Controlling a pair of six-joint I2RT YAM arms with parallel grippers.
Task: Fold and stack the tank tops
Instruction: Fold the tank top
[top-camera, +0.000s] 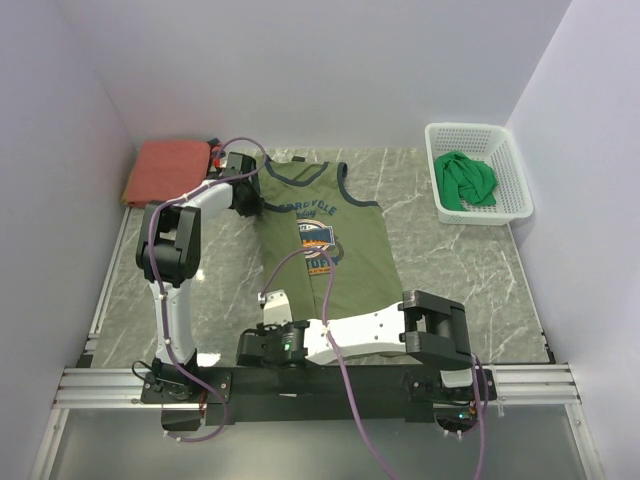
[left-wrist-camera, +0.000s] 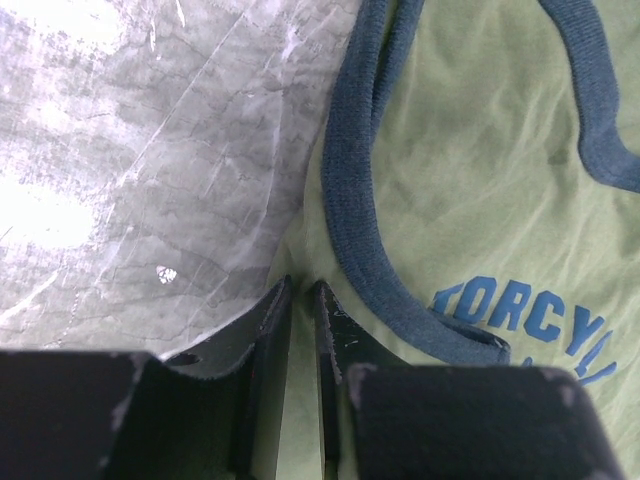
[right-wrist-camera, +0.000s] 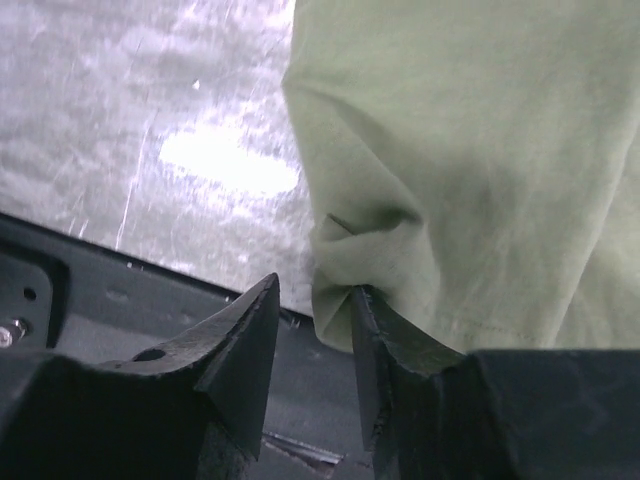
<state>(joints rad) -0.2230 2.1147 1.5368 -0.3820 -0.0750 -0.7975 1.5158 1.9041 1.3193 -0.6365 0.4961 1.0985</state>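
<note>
The olive green tank top (top-camera: 330, 240) with navy trim lies in the middle of the table with its left side folded in over the front print. My left gripper (top-camera: 250, 196) is at its far left armhole. In the left wrist view the jaws (left-wrist-camera: 302, 290) are pinched nearly together with olive cloth (left-wrist-camera: 480, 180) between them, beside the navy trim (left-wrist-camera: 350, 180). My right gripper (top-camera: 250, 346) is at the near left hem corner. In the right wrist view its jaws (right-wrist-camera: 315, 292) stand apart, and the bunched hem corner (right-wrist-camera: 350, 260) touches the right finger. The rust-red top (top-camera: 168, 170) lies folded at the back left. The bright green top (top-camera: 468, 180) is crumpled in the basket.
A white mesh basket (top-camera: 470, 128) stands at the back right by the wall. The black rail (right-wrist-camera: 90, 300) of the table's near edge runs just under my right gripper. White walls close in the left, back and right sides.
</note>
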